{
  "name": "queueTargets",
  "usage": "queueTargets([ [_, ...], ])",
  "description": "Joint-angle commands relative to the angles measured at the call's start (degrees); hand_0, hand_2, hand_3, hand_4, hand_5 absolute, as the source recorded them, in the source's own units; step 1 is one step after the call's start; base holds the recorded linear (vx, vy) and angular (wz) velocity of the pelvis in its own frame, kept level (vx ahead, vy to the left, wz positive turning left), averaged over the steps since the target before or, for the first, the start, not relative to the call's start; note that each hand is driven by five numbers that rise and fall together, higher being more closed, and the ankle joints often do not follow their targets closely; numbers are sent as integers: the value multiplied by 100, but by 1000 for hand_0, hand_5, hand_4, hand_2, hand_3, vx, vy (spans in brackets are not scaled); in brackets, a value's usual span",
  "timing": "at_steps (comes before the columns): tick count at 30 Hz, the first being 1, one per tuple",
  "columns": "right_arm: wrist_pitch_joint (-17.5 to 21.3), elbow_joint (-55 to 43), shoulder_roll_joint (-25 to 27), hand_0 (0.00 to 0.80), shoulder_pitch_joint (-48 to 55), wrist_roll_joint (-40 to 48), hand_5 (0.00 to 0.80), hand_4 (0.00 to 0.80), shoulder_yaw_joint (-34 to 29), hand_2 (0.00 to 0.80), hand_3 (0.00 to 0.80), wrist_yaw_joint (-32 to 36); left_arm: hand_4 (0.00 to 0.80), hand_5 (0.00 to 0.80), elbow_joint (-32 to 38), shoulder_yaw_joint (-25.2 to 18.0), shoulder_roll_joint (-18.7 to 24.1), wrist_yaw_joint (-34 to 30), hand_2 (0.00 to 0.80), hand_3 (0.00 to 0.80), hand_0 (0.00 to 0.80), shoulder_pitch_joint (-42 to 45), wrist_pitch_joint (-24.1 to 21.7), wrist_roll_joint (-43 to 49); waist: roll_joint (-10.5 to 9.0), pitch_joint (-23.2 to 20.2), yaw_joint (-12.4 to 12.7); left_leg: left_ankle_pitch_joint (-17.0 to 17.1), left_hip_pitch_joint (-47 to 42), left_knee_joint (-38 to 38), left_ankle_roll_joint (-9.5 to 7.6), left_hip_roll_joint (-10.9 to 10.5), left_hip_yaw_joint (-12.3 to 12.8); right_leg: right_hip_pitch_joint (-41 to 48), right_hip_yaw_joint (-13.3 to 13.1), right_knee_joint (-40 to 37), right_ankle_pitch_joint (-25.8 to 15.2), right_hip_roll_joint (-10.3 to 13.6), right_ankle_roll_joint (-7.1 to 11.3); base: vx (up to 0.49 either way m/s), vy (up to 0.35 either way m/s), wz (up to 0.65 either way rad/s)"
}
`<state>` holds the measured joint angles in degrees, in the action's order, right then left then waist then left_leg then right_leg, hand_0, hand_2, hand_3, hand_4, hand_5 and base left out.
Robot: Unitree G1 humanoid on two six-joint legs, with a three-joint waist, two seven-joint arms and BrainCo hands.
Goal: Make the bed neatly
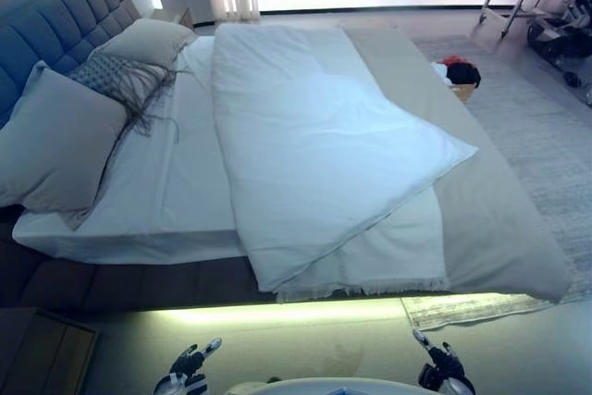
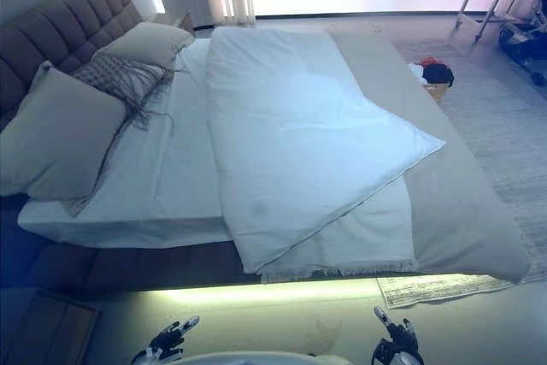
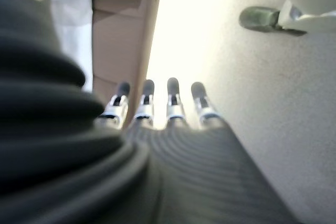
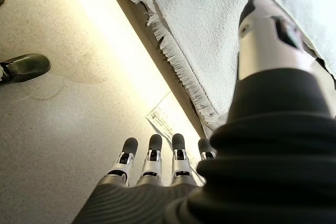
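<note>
Right now both my hands hang well above the floor, fingers straight, holding nothing: left hand [image 1: 188, 369], right hand [image 1: 442, 364]. The white duvet [image 1: 314, 150] lies ahead, folded askew, its overhanging corner between the 2 hands.
</note>
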<state>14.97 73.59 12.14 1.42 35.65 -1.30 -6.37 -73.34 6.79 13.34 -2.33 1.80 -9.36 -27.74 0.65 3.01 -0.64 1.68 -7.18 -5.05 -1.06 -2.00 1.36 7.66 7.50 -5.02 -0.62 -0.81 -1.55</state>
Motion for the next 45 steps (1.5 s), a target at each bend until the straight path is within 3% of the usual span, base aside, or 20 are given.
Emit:
queueTargets([
  [1,101,249,32,0,-436,-9,0,0,28,0,0,4,0,0,-256,75,-110,-47,0,0,0,-481,136,36,-100,-10,27,-256,-4,5,-37,-52,157,-157,-72,2,-270,270,466,0,0,0],
  [5,64,206,40,0,-459,-29,0,0,36,0,0,1,0,0,-258,80,-118,-301,0,0,0,-459,243,-91,-83,3,16,-264,-7,5,-49,-50,171,-160,-93,2,-277,271,473,0,0,0],
  [36,39,211,44,0,-555,-100,0,0,105,0,0,-29,0,0,-369,40,-77,-86,0,0,0,-477,317,77,-105,178,17,-201,-41,5,-108,-28,149,-201,-120,228,-158,242,389,18,-10,0],
  [39,-63,263,71,0,-610,-246,0,0,175,0,0,-43,0,0,-346,1,-112,-29,0,0,0,-480,291,23,-154,317,22,-367,57,515,-76,-14,155,-245,-112,338,-104,257,296,50,-63,-3],
  [41,-67,251,66,0,-627,-306,0,0,195,0,0,-11,0,0,-325,-78,-151,-21,0,0,0,-494,209,20,-306,533,49,-499,562,1881,41,-25,290,-234,-27,425,-116,361,167,29,-76,-5],
  [43,-56,160,74,0,-581,-295,0,0,242,0,0,-65,0,0,-286,-145,-171,-78,0,0,0,-473,143,65,-299,792,113,177,1384,2771,277,118,254,-200,-75,497,-143,295,59,39,-20,4],
  [45,-55,145,106,0,-566,-288,0,0,242,0,0,-101,0,0,-274,-187,-202,-99,0,0,0,-442,114,53,-242,907,154,407,1599,2496,373,227,335,-134,-190,514,-134,249,91,163,102,-9],
])
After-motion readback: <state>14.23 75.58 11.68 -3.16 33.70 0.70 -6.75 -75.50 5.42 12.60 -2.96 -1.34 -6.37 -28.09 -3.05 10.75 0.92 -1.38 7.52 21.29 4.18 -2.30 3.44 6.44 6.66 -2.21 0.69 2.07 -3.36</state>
